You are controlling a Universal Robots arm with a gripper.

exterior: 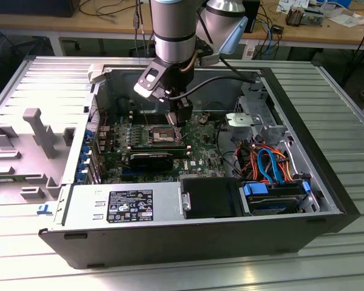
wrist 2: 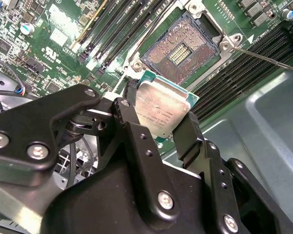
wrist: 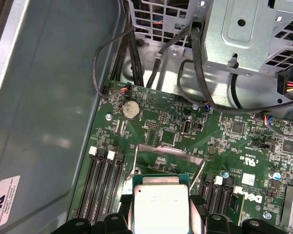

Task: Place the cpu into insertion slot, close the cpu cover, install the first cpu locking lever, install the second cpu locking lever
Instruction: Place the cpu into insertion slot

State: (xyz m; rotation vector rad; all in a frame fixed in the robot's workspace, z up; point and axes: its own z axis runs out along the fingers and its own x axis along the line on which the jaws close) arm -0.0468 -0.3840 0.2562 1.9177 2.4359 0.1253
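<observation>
1. Black jaws, close up in both wrist views, are pinching the cpu [wrist 2: 161, 109] by two opp. edges, its metal top facing the cams.
2. You've got the cpu held clear of the insertion slot [wrist 2: 183, 48], near it but not seated; the slot's contact field is bare.
3. Cpu cover [wrist: 170, 151] stands raised off the slot in the first wrist view.
4. Thin locking lever [wrist 2: 263, 57] sticks out free beside the slot.
5. Ext. view: your arm [exterior: 173, 30] reaches down into the open pc case [exterior: 170, 233], which lies on the ribbed metal surface [exterior: 327, 254].
</observation>
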